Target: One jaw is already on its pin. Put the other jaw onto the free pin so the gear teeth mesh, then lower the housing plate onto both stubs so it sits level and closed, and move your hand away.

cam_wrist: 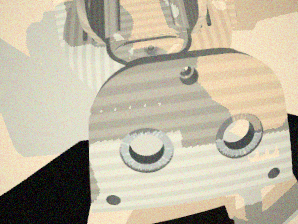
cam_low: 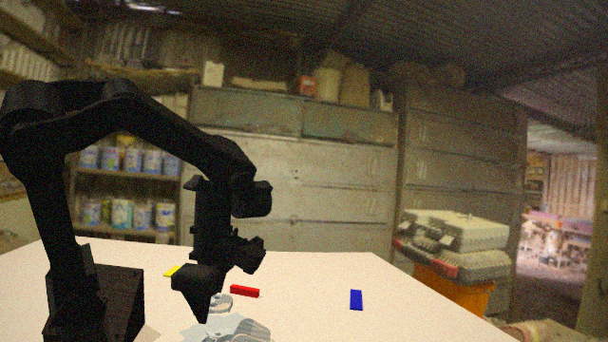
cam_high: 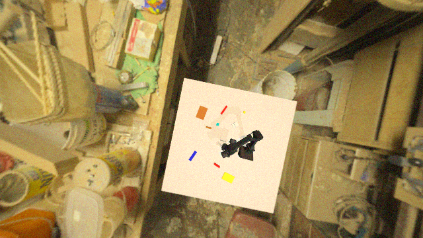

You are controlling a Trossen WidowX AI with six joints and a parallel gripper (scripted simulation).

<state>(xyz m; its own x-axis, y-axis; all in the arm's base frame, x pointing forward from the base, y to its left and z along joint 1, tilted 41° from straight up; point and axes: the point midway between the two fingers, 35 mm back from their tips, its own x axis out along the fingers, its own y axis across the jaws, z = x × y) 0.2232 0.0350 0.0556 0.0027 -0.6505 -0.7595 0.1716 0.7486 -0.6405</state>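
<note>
The housing plate [cam_wrist: 150, 117], pale grey with two large rimmed holes, fills the middle of the wrist view. My gripper [cam_wrist: 186, 137] [cam_low: 204, 318] is shut on it, with black fingers at its left and right edges. Pale surface shows through both large holes and no stub is seen in them. Beyond the plate's far edge is a glassy, dark-railed assembly [cam_wrist: 150, 46], partly hidden by the plate. The pins, the jaws' gear teeth and the plate's height above them cannot be told. In the exterior view, grey translucent parts [cam_low: 247, 331] lie just right of the fingertips.
On the pale table [cam_high: 264, 185] are a blue bar [cam_high: 192, 155] [cam_low: 356, 299], red bars [cam_high: 217, 165] [cam_high: 224, 110], a yellow block [cam_high: 228, 177], an orange block [cam_high: 201, 112] and a small teal piece [cam_high: 217, 124]. My arm's base [cam_high: 246, 155] stands right of the gripper in the top view.
</note>
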